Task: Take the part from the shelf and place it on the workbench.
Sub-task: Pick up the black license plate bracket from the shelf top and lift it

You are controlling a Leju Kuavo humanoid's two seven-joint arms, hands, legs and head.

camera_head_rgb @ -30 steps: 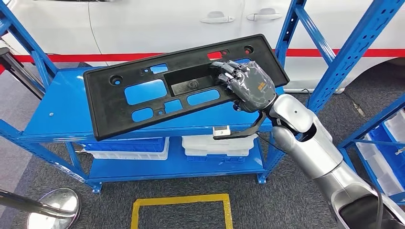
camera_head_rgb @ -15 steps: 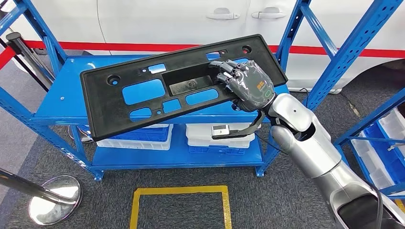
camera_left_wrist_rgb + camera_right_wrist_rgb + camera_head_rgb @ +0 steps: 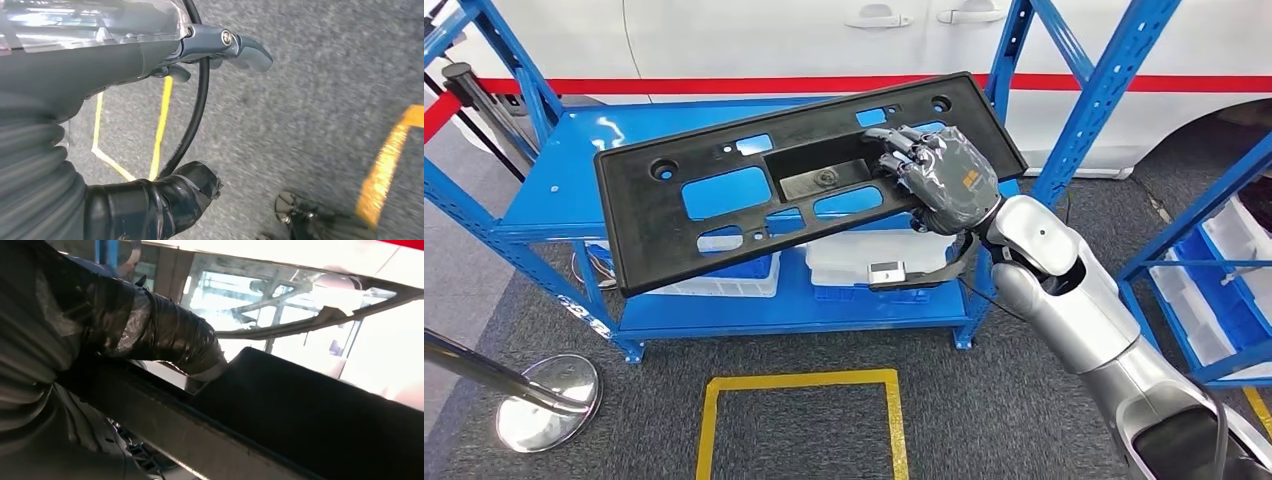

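The part (image 3: pixel 639 215) is a long black plastic plate with several cut-outs. In the head view it hangs tilted in the air in front of the blue shelf (image 3: pixel 554 180), its right end higher. My right hand (image 3: pixel 944 180) grips it near that right end, fingers hooked over the edge of the middle recess. The right wrist view shows the plate's dark underside (image 3: pixel 325 420) with my taped thumb (image 3: pixel 165 340) pressed against it. My left hand (image 3: pixel 100 60) hangs over the grey floor, fingers apart and holding nothing.
A white car with a red barrier belt in front of it stands behind the shelf. White and blue bins (image 3: pixel 864 265) sit on the lower deck. A chrome stanchion base (image 3: pixel 549 400) and a yellow floor square (image 3: pixel 799 380) lie in front. Another blue rack (image 3: pixel 1214 290) stands at the right.
The whole picture has shifted, so the camera has moved; the shelf now sits higher in view behind the plate. My right hand keeps the same grip on the plate.
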